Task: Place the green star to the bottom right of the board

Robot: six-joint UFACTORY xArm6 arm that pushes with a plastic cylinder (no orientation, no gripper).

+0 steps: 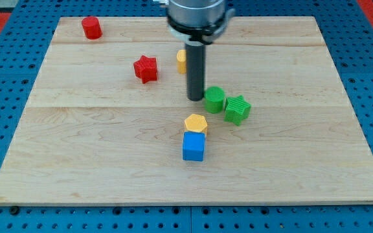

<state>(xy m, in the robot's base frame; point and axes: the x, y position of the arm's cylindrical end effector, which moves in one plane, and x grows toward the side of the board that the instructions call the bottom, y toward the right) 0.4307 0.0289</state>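
Note:
The green star (237,109) lies right of the board's middle, touching or nearly touching a green cylinder (214,99) on its left. My tip (195,98) rests on the board just left of the green cylinder, close to it. The rod rises from there to the arm's head at the view's top.
A yellow hexagon block (196,123) sits on the board right behind a blue cube (193,147) below my tip. A red star (146,68) lies to the upper left, a red cylinder (91,28) at the top left. A yellow block (181,61) is partly hidden behind the rod. The wooden board (303,162) sits on a blue pegboard.

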